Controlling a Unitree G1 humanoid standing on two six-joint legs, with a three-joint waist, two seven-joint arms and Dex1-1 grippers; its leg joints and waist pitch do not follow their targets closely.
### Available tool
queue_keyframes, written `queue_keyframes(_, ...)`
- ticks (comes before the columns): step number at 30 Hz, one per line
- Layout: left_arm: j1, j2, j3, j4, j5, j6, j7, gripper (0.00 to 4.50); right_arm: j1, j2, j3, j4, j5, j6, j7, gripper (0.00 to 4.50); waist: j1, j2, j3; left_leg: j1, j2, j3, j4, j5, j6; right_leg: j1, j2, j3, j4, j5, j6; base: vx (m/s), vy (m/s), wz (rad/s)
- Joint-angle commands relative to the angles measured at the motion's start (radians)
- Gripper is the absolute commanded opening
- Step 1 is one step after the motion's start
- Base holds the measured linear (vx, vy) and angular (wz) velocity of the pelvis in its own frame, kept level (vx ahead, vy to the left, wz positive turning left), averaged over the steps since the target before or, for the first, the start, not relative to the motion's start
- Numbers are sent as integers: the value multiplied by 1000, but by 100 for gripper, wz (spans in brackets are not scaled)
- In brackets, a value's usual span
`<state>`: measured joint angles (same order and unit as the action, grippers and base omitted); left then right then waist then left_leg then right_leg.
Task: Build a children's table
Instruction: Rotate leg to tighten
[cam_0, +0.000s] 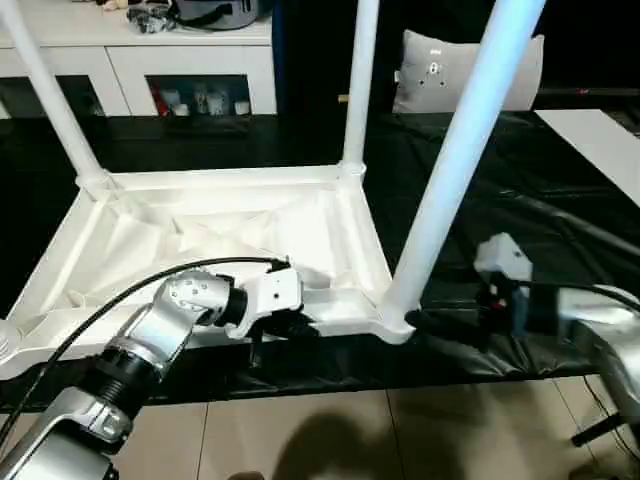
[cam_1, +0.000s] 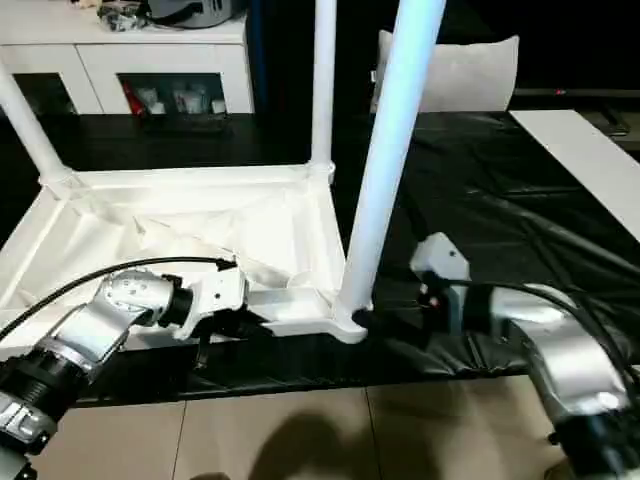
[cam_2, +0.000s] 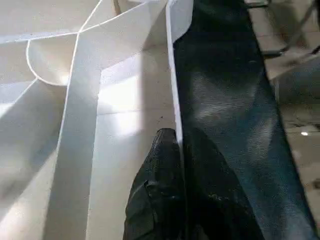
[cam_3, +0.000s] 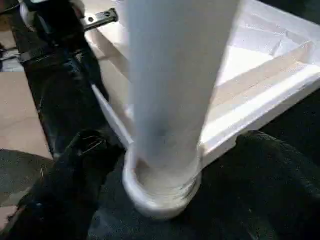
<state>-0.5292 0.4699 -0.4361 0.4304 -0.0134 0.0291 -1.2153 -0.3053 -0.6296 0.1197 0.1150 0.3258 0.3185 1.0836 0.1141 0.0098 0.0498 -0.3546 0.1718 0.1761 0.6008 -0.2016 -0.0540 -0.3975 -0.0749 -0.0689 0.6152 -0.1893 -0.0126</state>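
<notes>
The children's table lies upside down on a black sheet, its ribbed white top (cam_0: 225, 225) facing up. Three white legs stand in corner sockets: far left (cam_0: 50, 90), far right (cam_0: 358, 80) and near right (cam_0: 455, 160). My left gripper (cam_0: 287, 327) is shut on the top's near rim (cam_2: 172, 100). One black finger (cam_2: 160, 170) presses the rim's inner side and the other sits on its outer side. My right gripper (cam_0: 432, 322) stands open around the base of the near right leg (cam_3: 170, 100), with a finger (cam_3: 75, 170) on each side of the socket.
A white cabinet with glass doors (cam_0: 190, 60) runs along the back. A grey cushion (cam_0: 440, 70) leans behind the near right leg. A white board (cam_0: 600, 140) lies at the far right. The black sheet (cam_0: 540, 230) ends at tiled floor (cam_0: 350, 440) in front.
</notes>
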Motion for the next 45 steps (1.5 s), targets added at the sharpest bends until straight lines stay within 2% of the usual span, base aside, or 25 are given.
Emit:
queue_keyframes(1,-20,-22,-20,2,-30,-23,-43,0,-221,70,28,301,-59,-67,42,403,-13,-12,-62,1,47,-20,-67,-184,33,36,-83,46,-72,-280,-231,0,0,0)
queue_keyframes(2,-20,-22,-20,3,-30,-25,-44,0,-229,73,29,312,-61,-69,44,396,-25,-16,-58,-18,42,-19,-71,-190,34,52,-78,42,-81,-306,-222,0,0,0)
queue_keyframes(3,-27,-26,-23,28,-29,-44,-51,0,-324,107,42,450,-78,-91,76,385,-9,-9,-69,2,53,-17,-60,-167,28,39,-85,47,-76,-287,-220,0,0,0)
queue_keyframes(4,-31,-29,-22,42,-26,-48,-53,0,-324,105,47,452,-71,-88,95,374,-15,-10,-64,-9,51,-14,-60,-139,41,46,-78,48,-71,-218,-240,0,0,0)
queue_keyframes(5,-31,-29,-22,42,-26,-48,-53,0,-324,105,47,452,-71,-88,95,363,-13,-14,-63,-14,53,-16,-62,-127,48,50,-76,47,-70,-197,-238,0,0,0)
queue_keyframes(6,-34,-31,-18,57,-18,-52,-54,0,-293,89,61,437,-54,-83,152,356,-8,-16,-66,-9,55,-14,-60,-111,59,50,-75,47,-66,-165,-234,0,0,0)
queue_keyframes(9,-30,-34,-2,56,-17,-36,-56,0,-261,77,73,435,-49,-94,212,333,3,-14,-73,-9,59,-14,-56,-53,96,52,-75,45,-51,-44,-265,0,0,0)
queue_keyframes(11,-30,-34,1,56,-21,-33,-59,0,-272,82,76,472,-57,-116,229,319,5,-16,-71,-9,58,-12,-57,-73,101,51,-77,44,-54,-61,-270,0,0,0)
queue_keyframes(12,-33,-37,7,62,-24,-33,-51,0,-296,92,75,542,-72,-159,255,309,3,-18,-68,-8,58,-11,-58,-114,88,49,-81,43,-62,-135,-267,0,0,0)
queue_keyframes(13,-33,-37,7,62,-24,-33,-51,0,-296,92,75,542,-72,-159,255,309,2,-17,-67,-8,58,-11,-58,-125,83,49,-82,43,-65,-160,-267,0,0,0)
queue_keyframes(16,-42,-50,29,84,-23,-41,-9,0,-304,99,65,580,-71,-181,282,279,3,-19,-64,-7,58,-12,-61,-141,68,50,-82,44,-73,-230,-239,0,0,0)
queue_keyframes(19,-52,-60,54,113,-27,-49,19,0,-291,96,56,568,-58,-173,296,263,5,-17,-64,-7,58,-13,-62,-128,72,48,-79,44,-73,-236,-225,0,0,0)
queue_keyframes(26,-46,-62,75,122,-36,-27,14,0,-267,117,37,564,-22,-156,330,238,8,-15,-66,-8,58,-14,-61,-130,74,47,-79,44,-74,-242,-222,0,0,0)
queue_keyframes(27,-46,-65,77,124,-30,-17,25,0,-254,126,30,550,-9,-147,331,237,9,-8,-66,-7,58,-14,-61,-128,75,46,-79,44,-73,-235,-225,0,0,0)
queue_keyframes(29,-47,-72,82,126,-29,2,38,0,-241,135,26,531,-1,-141,320,237,10,-14,-67,-8,58,-14,-61,-123,80,47,-78,44,-72,-216,-227,0,0,0)
queue_keyframes(31,-64,-112,112,135,-41,68,103,0,-225,192,12,506,-29,-127,148,236,10,-7,-67,-7,56,-15,-63,-120,75,47,-78,42,-74,-232,-223,0,0,0)
queue_keyframes(32,-64,-112,112,135,-41,68,103,0,-225,192,12,506,-29,-127,148,236,8,-8,-66,-7,56,-13,-64,-124,71,45,-77,42,-75,-241,-220,0,0,0)
queue_keyframes(33,-80,-148,133,138,-48,113,160,0,-235,253,-8,504,-49,-100,-13,236,2,-10,-64,-11,52,-17,-66,-136,60,50,-80,39,-79,-284,-206,0,0,0)
queue_keyframes(34,-85,-158,137,140,-48,125,177,0,-237,270,-13,500,-54,-89,-55,235,-2,-4,-63,-10,53,-17,-68,-139,51,47,-79,41,-80,-303,-199,0,0,0)
queue_keyframes(35,-92,-171,142,144,-46,139,200,0,-239,294,-20,494,-61,-73,-110,235,-10,-4,-62,-8,51,-18,-70,-154,34,45,-79,41,-87,-341,-186,0,0,0)
queue_keyframes(36,-106,-198,148,153,-38,161,247,0,-243,345,-34,476,-72,-29,-214,234,-20,-5,-65,-8,48,-20,-71,-153,24,47,-78,41,-87,-345,-179,0,0,0)
queue_keyframes(37,-106,-198,148,153,-38,161,247,0,-243,345,-34,476,-72,-29,-214,234,-22,-5,-65,-8,48,-19,-70,-152,26,45,-77,42,-88,-342,-177,0,0,0)
queue_keyframes(40,-129,-246,162,171,-16,192,342,0,-244,434,-63,443,-100,35,-403,234,-23,-1,-66,-7,47,-17,-70,-143,33,43,-77,44,-90,-331,-171,0,0,0)
queue_keyframes(43,-148,-296,189,174,2,238,440,0,-241,515,-112,414,-102,96,-603,234,-24,4,-68,-5,48,-17,-73,-132,22,43,-76,45,-89,-302,-169,0,0,0)
queue_keyframes(45,-134,-309,174,150,20,235,449,0,-200,541,-110,361,-106,45,-626,304,-22,9,-71,-3,49,-17,-72,-124,29,42,-76,46,-86,-248,-180,0,0,0)
